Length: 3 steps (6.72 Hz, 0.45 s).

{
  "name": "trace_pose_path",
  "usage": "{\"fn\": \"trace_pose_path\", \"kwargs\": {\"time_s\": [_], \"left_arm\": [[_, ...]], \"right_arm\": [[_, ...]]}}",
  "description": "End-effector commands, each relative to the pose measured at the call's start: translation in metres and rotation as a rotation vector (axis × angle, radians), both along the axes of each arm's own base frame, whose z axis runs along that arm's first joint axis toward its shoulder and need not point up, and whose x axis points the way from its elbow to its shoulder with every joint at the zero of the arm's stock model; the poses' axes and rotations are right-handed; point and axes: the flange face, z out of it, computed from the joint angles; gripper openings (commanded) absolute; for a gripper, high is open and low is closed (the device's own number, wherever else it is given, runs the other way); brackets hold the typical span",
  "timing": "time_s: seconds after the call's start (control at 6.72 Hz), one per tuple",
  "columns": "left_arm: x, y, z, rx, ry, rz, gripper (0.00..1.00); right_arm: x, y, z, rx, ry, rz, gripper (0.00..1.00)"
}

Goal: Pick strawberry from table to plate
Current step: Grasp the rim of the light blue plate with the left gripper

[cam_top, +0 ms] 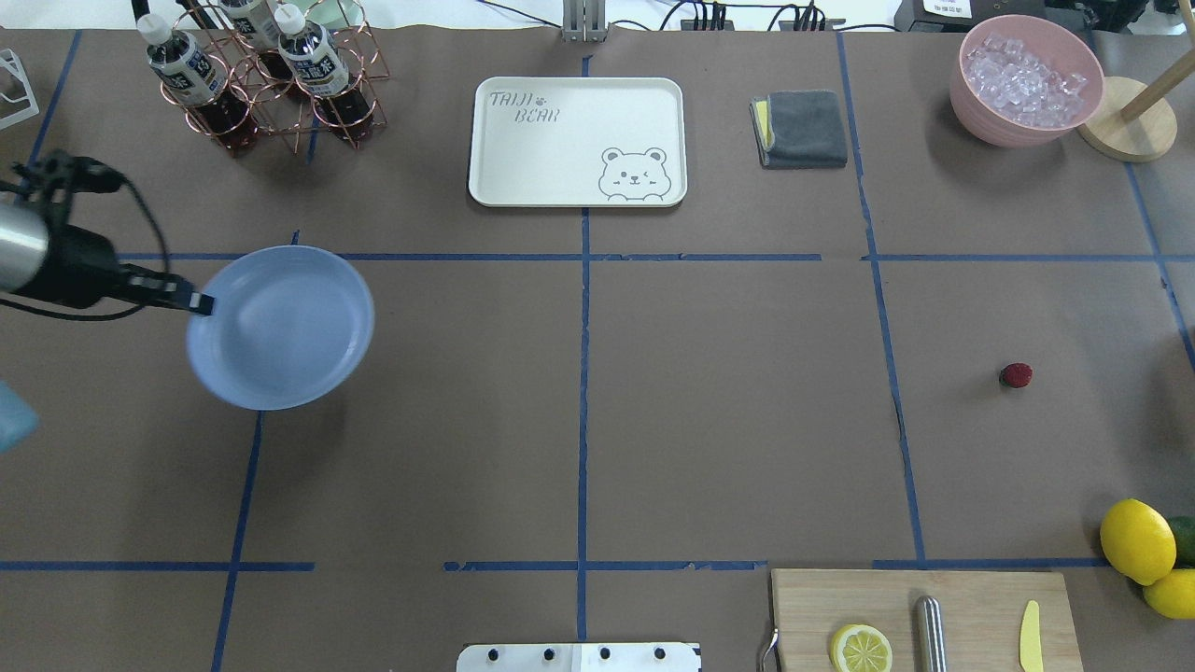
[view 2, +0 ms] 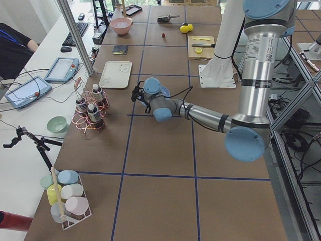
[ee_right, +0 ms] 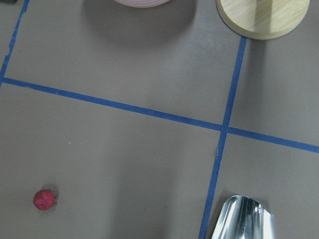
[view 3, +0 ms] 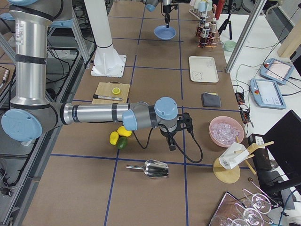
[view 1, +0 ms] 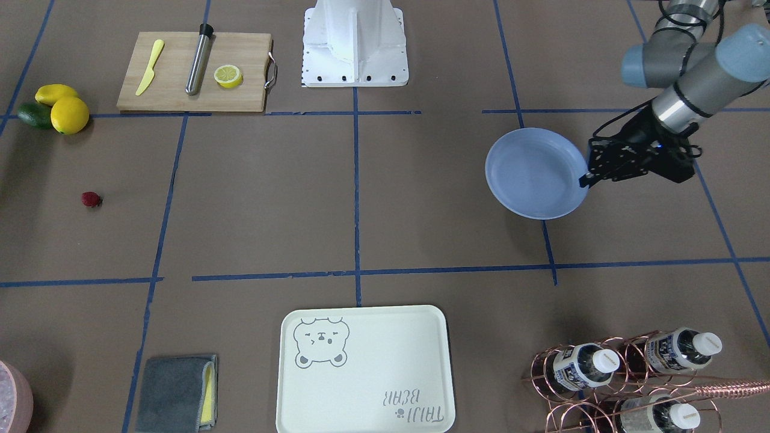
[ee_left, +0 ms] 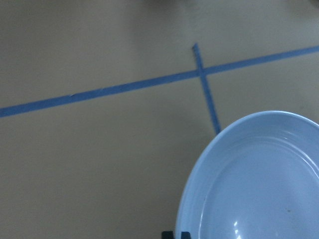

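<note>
One strawberry (view 1: 91, 199), one plate (view 1: 524, 180), three bottles (view 1: 586, 364) (view 1: 683, 349) (view 1: 662, 415)

Bright even light, soft shadows, sharp

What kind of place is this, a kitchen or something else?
Probably a robotics lab staged as a kitchen, not a real one. The table is gridded with blue tape, a left arm and right arm hang over a plate and strawberry, and control tablets sit on a side bench.

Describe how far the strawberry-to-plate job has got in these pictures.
Done: nothing placed; the plate is empty. In hand: the left gripper grips the plate's rim. Left: the strawberry lies on the table, ungrasped; it must be picked and put on the plate.
</note>
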Motion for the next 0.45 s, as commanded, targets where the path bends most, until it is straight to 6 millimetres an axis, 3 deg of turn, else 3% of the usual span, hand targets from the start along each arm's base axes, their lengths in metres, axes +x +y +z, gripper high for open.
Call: {"fn": "trace_pose_path", "kwargs": {"time_s": [0.0,0.15,0.3], "left_arm": [[0.164,0.02,-0.102,-0.107,0.077,0.002,0.0],[0.213,0.028,-0.126,-0.094,0.084,-0.002,0.0],[0.231,0.035,-0.128,-0.084,0.075,-0.007,0.0]], "right_arm": [[0.001,0.001,0.004,-0.009,0.001,0.003,1.0],[0.001,0.001,0.003,-0.008,0.001,0.003,1.0],[0.001,0.001,0.003,-0.008,0.001,0.003,1.0]]}}
